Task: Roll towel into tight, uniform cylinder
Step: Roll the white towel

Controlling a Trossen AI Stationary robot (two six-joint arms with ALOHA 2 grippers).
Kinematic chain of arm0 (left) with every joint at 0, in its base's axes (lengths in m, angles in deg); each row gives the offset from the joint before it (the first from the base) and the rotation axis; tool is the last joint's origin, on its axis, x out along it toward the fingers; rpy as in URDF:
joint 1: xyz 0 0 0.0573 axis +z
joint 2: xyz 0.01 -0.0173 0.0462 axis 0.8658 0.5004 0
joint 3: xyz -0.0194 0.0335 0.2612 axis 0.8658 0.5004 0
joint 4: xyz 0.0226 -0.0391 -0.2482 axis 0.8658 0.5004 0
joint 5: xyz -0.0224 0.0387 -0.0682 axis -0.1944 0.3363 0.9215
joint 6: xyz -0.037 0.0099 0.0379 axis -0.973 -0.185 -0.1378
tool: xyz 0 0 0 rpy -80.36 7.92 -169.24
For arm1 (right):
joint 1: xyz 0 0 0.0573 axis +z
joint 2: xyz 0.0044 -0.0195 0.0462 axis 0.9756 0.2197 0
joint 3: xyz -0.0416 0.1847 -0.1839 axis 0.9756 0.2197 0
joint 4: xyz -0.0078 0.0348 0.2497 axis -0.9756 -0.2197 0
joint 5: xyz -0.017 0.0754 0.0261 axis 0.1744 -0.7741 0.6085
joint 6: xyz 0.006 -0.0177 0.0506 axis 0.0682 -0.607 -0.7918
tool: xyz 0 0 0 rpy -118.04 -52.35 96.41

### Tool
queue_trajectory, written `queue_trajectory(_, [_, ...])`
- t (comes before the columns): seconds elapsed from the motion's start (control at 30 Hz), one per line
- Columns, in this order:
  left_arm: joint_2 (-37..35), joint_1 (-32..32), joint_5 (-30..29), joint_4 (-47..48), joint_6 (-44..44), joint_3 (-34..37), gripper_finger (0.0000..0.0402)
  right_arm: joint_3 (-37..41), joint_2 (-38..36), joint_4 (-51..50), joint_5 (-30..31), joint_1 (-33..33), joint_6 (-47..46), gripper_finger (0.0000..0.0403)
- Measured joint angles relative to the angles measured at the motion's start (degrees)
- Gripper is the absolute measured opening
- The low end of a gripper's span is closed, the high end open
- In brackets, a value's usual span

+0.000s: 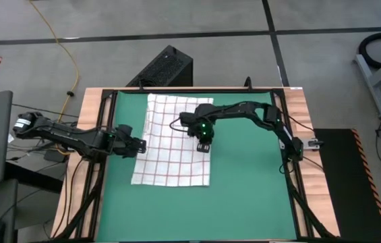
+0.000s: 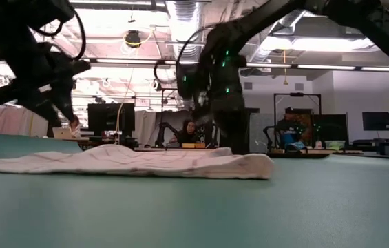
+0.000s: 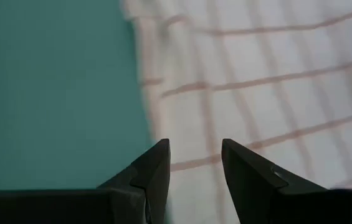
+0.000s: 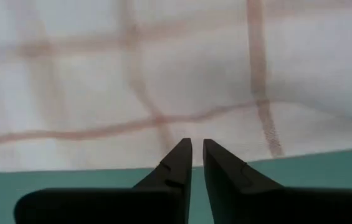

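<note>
The towel point(image 1: 173, 142), white with thin red grid lines, lies spread flat on the green mat point(image 1: 251, 196), with a few low wrinkles showing in the low view point(image 2: 125, 164). My left gripper point(image 1: 141, 144) hovers open over the towel's left edge point(image 3: 154, 93), with nothing between its fingers point(image 3: 194, 149). My right gripper point(image 1: 203, 146) points down over the towel's right edge point(image 4: 163, 163). Its fingers point(image 4: 194, 144) are drawn together to a thin slit, also with nothing between them. Both grippers stand above the cloth in the low view point(image 2: 225, 134).
Bare green mat stretches to the right of the towel and toward the near edge point(image 1: 197, 216). A black frame point(image 1: 291, 175) runs round the mat. A black box point(image 1: 166, 67) stands on the floor beyond the far edge. People sit in the room behind point(image 2: 188, 131).
</note>
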Motion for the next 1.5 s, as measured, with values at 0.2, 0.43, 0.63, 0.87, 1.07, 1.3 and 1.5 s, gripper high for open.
queue_trajectory(0.2, [-0.63,6.29,4.56,-11.58,13.86,0.00,0.0134,-0.37,-13.15,1.42,9.90,-1.61,-2.17,0.0065])
queue_trajectory(0.43, [-0.27,16.91,13.33,-24.94,30.71,0.00,0.0134,-0.39,-20.08,8.20,13.85,-15.56,3.50,0.0096])
queue_trajectory(0.63, [-0.19,22.41,18.94,-29.45,30.30,0.00,0.0134,-0.39,-16.74,15.63,11.97,-25.13,10.32,0.0106])
queue_trajectory(0.87, [5.12,22.18,28.68,-34.59,35.01,-0.03,0.0134,-0.35,-7.41,17.08,0.93,-28.01,20.08,0.0103])
queue_trajectory(1.07, [15.31,22.15,36.09,-47.04,35.82,0.00,0.0134,-0.35,-1.26,18.76,1.32,-28.40,21.19,0.0103])
queue_trajectory(1.3, [32.72,22.09,42.62,-56.69,40.36,-6.59,0.0117,-0.40,0.31,19.33,3.87,-28.95,24.14,0.0103])
queue_trajectory(1.5, [48.08,21.59,54.77,-56.57,46.68,-19.30,0.0088,-0.48,0.79,18.51,4.96,-29.28,24.95,0.0103])
